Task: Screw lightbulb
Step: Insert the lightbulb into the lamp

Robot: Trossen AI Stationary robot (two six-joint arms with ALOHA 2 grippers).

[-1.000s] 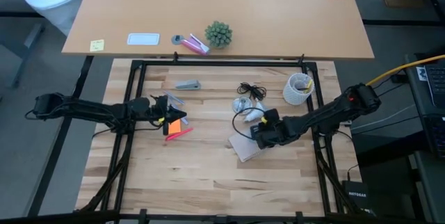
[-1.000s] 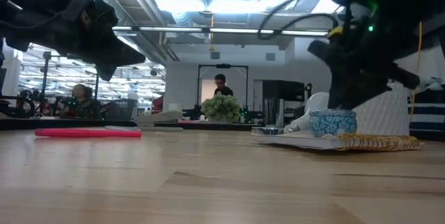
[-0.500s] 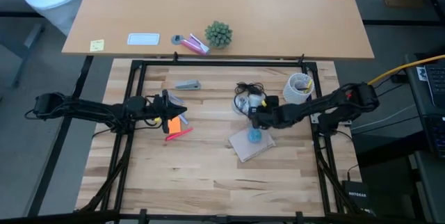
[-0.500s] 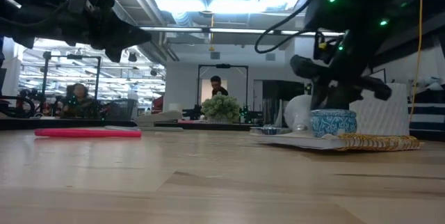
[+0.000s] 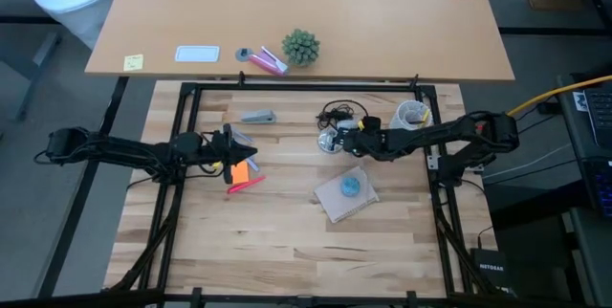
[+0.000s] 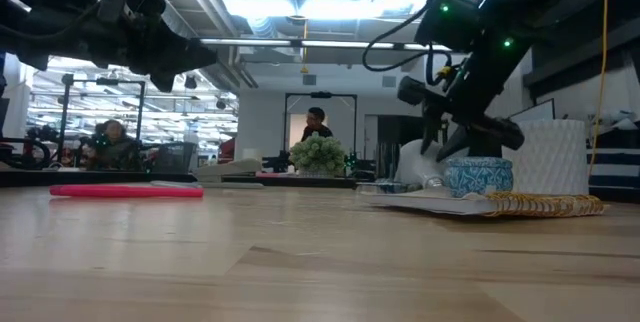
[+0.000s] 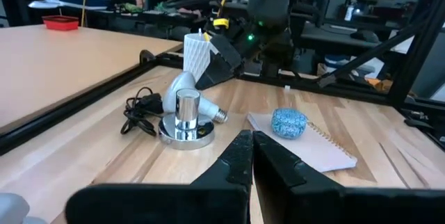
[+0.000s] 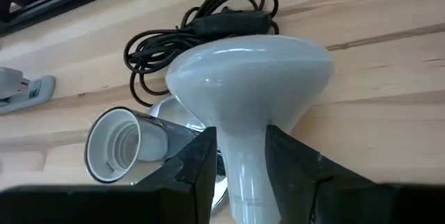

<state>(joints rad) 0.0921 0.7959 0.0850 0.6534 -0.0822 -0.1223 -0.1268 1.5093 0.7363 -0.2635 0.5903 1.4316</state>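
The right gripper [image 8: 240, 161] has its two dark fingers [image 8: 198, 165] set on either side of the neck of the lightbulb [image 8: 250, 78], still part open just below the white globe. In the high view this gripper [image 5: 356, 137] sits in the upper middle of the frame, over the far part of the wooden table [image 5: 287, 241], and the lightbulb [image 5: 346, 139] shows only as a small pale patch at its tip. Just beside the bulb stands the metal socket [image 8: 128, 147], its white threaded mouth facing up, with its black cord [image 8: 208, 22] coiled behind it. The left wrist view shows the socket [image 7: 186, 116] standing on its round base, the lightbulb [image 7: 182, 86] behind it with its threaded base sticking out to the right. Nearer the middle of the high view lies a notepad [image 5: 333, 203] carrying a small blue ball [image 5: 351, 187]; a white mesh cup [image 5: 413, 117] stands to the right of the gripper. At centre left of that view the left gripper [image 5: 229, 151] waits, fingers clenched together on nothing, beside a pink marker [image 5: 247, 183]
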